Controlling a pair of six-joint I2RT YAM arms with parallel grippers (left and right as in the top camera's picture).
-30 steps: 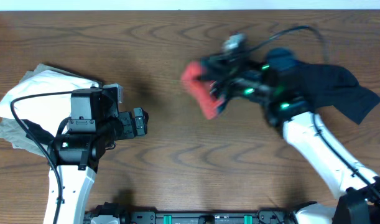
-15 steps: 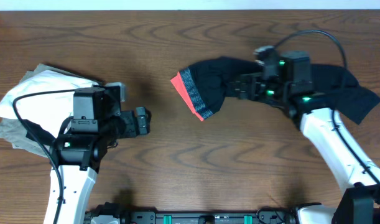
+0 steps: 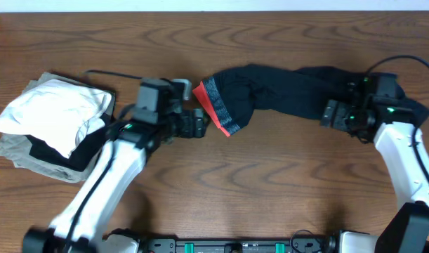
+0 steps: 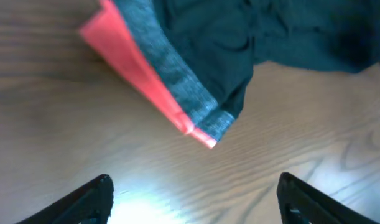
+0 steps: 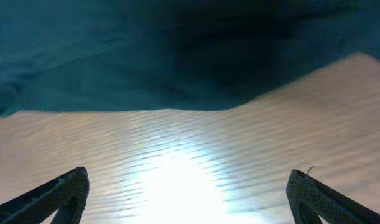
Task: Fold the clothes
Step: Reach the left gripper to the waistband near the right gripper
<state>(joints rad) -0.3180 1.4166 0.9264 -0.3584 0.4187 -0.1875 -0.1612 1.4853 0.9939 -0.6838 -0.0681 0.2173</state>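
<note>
A dark garment (image 3: 291,90) with a grey and red waistband (image 3: 213,105) lies stretched across the table's upper right. In the left wrist view the waistband (image 4: 158,68) lies just beyond my open fingers. My left gripper (image 3: 199,124) is open and empty, right beside the waistband's left end. My right gripper (image 3: 331,114) is open and empty at the garment's lower right edge; the dark cloth (image 5: 146,50) fills the top of the right wrist view, with bare wood between the fingers.
A stack of folded white, black and beige clothes (image 3: 49,123) sits at the left of the wooden table (image 3: 235,190). A black cable (image 3: 109,72) loops above the left arm.
My right gripper has let go of the dark garment and drawn back right; the garment now lies stretched on the table. My left arm has swung right up to the waistband.
</note>
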